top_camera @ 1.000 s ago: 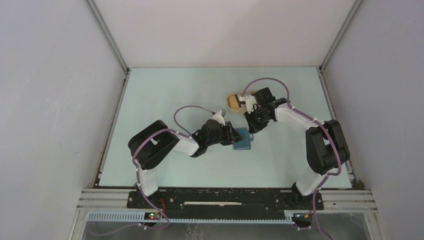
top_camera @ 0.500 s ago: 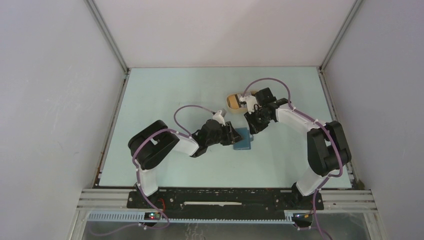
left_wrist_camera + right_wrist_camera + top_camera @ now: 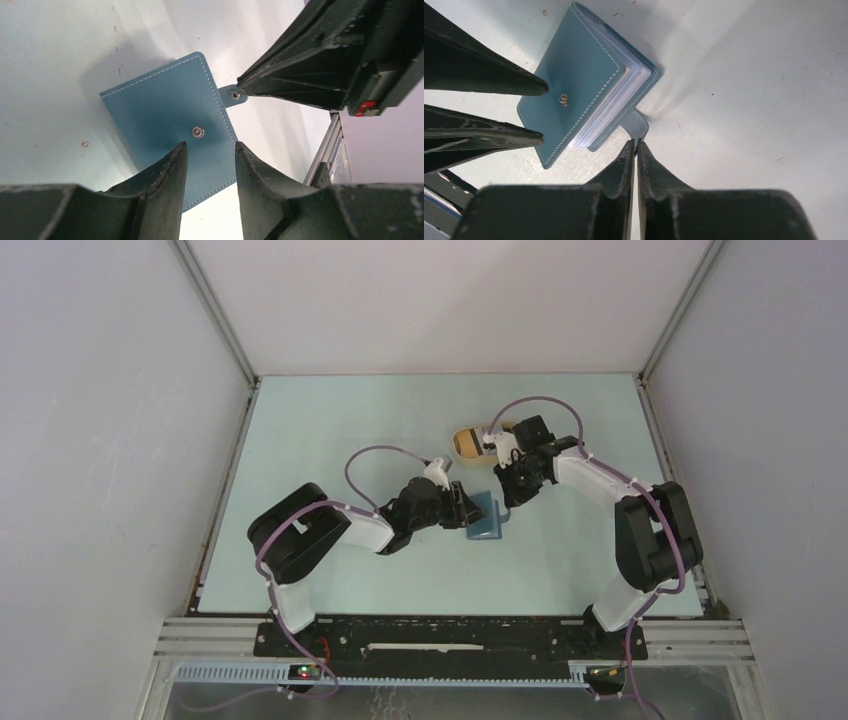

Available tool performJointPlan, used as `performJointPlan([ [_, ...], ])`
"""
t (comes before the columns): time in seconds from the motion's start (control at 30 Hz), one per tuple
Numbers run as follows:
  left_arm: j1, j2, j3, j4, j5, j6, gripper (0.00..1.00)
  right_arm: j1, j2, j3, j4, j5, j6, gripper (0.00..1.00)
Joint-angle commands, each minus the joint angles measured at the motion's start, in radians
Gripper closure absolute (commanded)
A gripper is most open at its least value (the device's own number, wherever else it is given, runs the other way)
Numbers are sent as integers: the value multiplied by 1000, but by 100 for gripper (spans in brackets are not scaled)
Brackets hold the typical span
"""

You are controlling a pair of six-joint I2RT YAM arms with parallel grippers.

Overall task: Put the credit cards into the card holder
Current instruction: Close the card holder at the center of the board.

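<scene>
Wallet (image 3: 170,125): lay shut on the surface (image 3: 45,75).
Left hand (image 3: 210,146): half open over the wallet.
Right hand (image 3: 634,142): narrow, tips at the wallet's tab (image 3: 638,125); grip unclear.

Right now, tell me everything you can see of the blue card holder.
The card holder is teal, leather-like, pale-stitched, folded shut but unsnapped, flat on the table. A metal stud sits on its cover; pale sleeves show at the gaping edge. The right gripper's closed tips meet its snap tab; the open left gripper stands over one edge.
</scene>
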Motion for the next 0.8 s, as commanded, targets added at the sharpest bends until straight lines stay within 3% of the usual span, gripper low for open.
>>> performJointPlan([
  [0.0, 20, -81, -27, 12, -7, 75, 54, -10, 2, -6, -16, -9, -2, 93],
  [0.1, 43, -116, -42, 1, -7, 96, 53, -13, -4, -5, -17, -13, -8, 100],
  [0.33, 125, -141, -48, -57, 11, 101, 55, -17, -39, -10, 8, -9, -39, 100],
  [0.53, 149, -66, 190, -399, 5, 196, 52, -19, -65, -17, 43, 7, -61, 100],
  [0.77, 154, 43, 351, -504, 38, 275, 46, -27, -57, -18, 51, -10, -70, 100],
])
